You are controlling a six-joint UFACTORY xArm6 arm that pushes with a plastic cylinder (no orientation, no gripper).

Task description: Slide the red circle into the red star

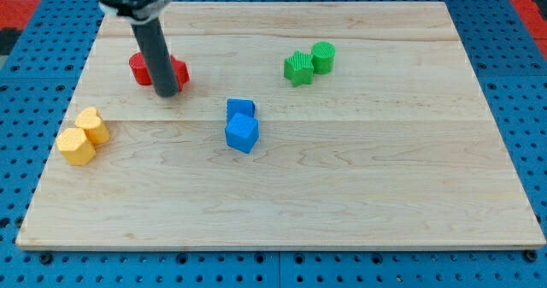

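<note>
My rod comes down from the view's top left and my tip [168, 93] rests on the board just below two red blocks. The red circle [139, 67] shows to the left of the rod and the red star [179, 71] to its right. The rod hides the space between them, so I cannot tell whether they touch.
Two blue blocks [242, 126] sit together near the board's middle. A green star [298, 67] and a green cylinder [323, 56] touch at the upper right. Two yellow blocks [83, 136] sit at the left edge. The wooden board [359, 177] lies on a blue pegboard.
</note>
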